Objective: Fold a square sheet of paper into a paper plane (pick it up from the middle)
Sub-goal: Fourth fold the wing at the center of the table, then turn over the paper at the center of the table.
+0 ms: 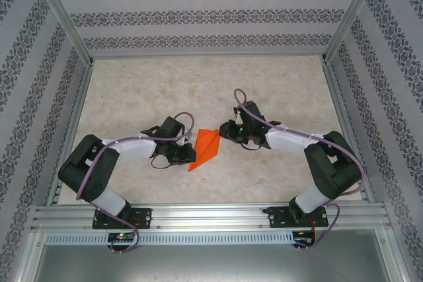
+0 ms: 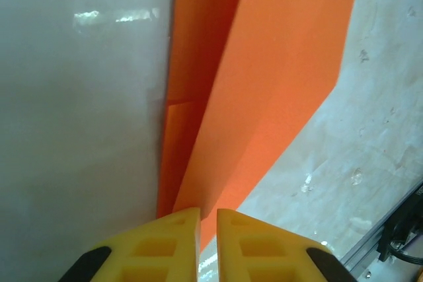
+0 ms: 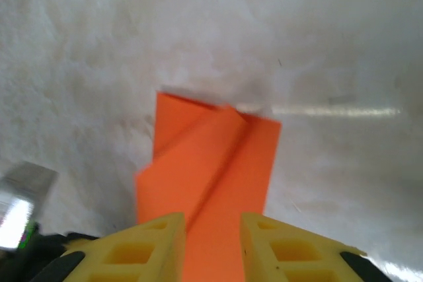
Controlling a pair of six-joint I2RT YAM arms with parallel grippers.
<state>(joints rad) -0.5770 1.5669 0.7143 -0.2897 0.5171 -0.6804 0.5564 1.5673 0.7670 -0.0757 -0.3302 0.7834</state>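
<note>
The orange paper, folded into a pointed paper plane (image 1: 206, 147) with a centre crease, lies on the table between the two arms. My left gripper (image 1: 190, 152) is at its left edge. In the left wrist view its yellow fingers (image 2: 178, 236) are almost together, opening at the edge of the paper plane (image 2: 264, 90). My right gripper (image 1: 224, 133) is at the plane's upper right end. In the right wrist view this right gripper (image 3: 211, 219) stands open, with the paper plane (image 3: 218, 156) running between its fingers.
The beige marbled table (image 1: 198, 84) has bare room behind and to both sides of the arms. Patterned walls and metal frame posts (image 1: 63, 18) enclose it. An aluminium rail (image 1: 211, 216) runs along the near edge.
</note>
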